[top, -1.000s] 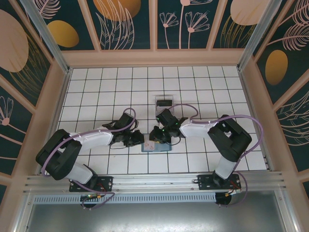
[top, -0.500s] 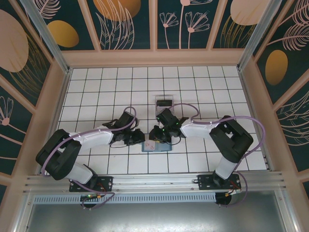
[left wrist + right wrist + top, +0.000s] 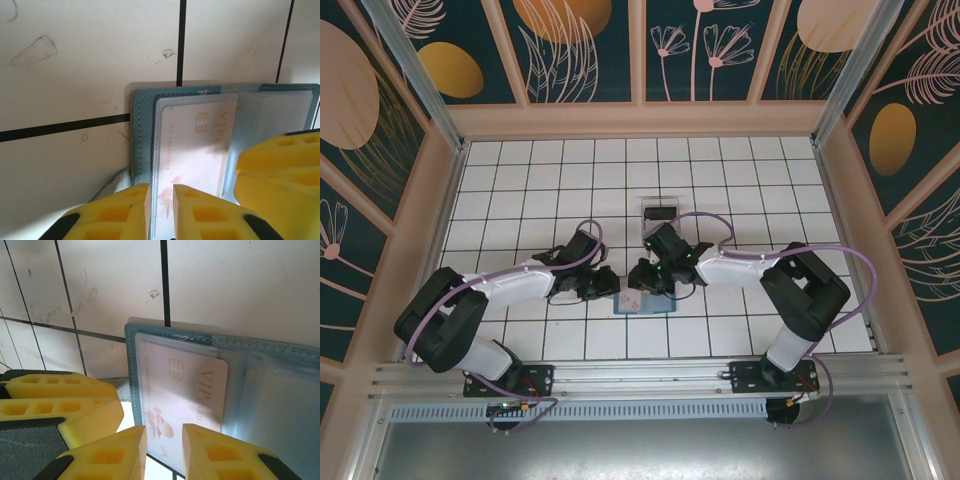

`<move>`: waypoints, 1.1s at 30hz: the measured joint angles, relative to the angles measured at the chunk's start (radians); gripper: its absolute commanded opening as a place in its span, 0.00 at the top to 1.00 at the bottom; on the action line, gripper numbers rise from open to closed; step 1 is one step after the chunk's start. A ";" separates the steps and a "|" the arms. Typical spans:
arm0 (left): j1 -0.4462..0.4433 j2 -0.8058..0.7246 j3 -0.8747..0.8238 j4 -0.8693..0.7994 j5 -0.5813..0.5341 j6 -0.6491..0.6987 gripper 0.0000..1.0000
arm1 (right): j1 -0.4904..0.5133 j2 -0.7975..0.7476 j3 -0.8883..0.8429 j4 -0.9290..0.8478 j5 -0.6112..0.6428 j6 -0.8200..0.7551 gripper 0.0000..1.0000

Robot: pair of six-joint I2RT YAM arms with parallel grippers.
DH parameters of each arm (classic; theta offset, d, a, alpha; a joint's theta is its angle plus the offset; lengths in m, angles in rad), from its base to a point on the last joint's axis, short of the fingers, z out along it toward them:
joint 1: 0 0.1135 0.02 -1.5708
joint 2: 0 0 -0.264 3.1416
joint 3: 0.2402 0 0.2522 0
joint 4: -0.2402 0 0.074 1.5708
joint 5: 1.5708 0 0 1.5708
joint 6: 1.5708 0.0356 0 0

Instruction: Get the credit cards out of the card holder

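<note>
While the teal-blue soft folding card holder (image 3: 645,303) lies open on the white tiled worktop (image 3: 75,75), left gripper (image 3: 160,192) likely pins it, clamp unclear; right gripper (image 3: 163,432), parted, straddles the sleeved pale-pink card (image 3: 185,390) to pull.

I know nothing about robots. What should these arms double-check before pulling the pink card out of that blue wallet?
1. Card holder lies open on the tiles: ok.
2. Pink VIP card has its near edge between the right gripper's fingers: ok.
3. Right gripper's hold on the card is firm: cannot tell.
4. Left gripper straddles the holder's near edge and pins it: cannot tell.
5. Grippers are clear of each other: very close, cannot tell.
6. Clear tray holding the dark card sits beyond the holder, out of the way: ok.
</note>
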 measured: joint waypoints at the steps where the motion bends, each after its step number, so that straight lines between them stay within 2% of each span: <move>1: 0.000 0.000 0.001 -0.003 -0.007 0.000 0.79 | 0.000 0.000 0.000 0.000 0.000 0.000 0.74; 33: -0.001 0.042 0.051 -0.075 -0.119 0.030 0.76 | -0.003 -0.027 -0.013 -0.015 0.008 0.000 0.74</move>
